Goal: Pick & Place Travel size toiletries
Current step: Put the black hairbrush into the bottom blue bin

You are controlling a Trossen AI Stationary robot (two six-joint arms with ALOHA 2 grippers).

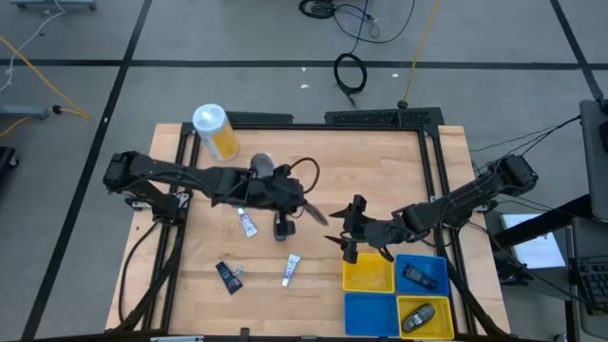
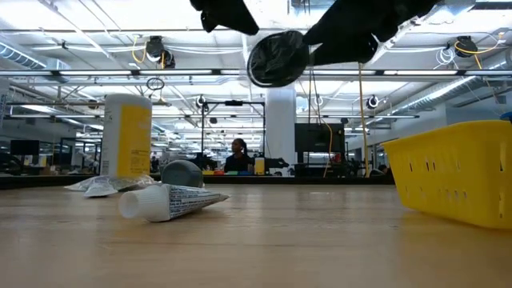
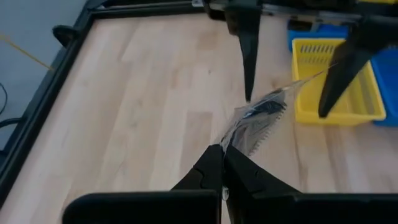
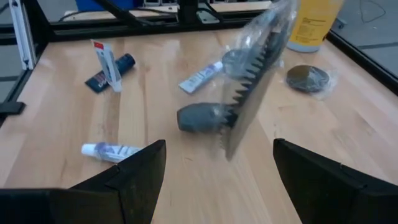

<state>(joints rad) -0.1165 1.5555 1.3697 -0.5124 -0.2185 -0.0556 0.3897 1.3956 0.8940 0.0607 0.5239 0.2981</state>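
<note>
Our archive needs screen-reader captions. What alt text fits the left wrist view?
The shut left gripper holds up a black comb in a clear plastic sleeve above the light wooden table. Beyond it stand the right gripper's open dark fingers and a yellow slotted plastic bin.

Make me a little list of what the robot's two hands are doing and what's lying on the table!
left fingers: shut on a wrapped comb, held in the air
right fingers: open, facing the comb
on table: white tube, blue tube, yellow canister
near right arm: yellow bin
</note>
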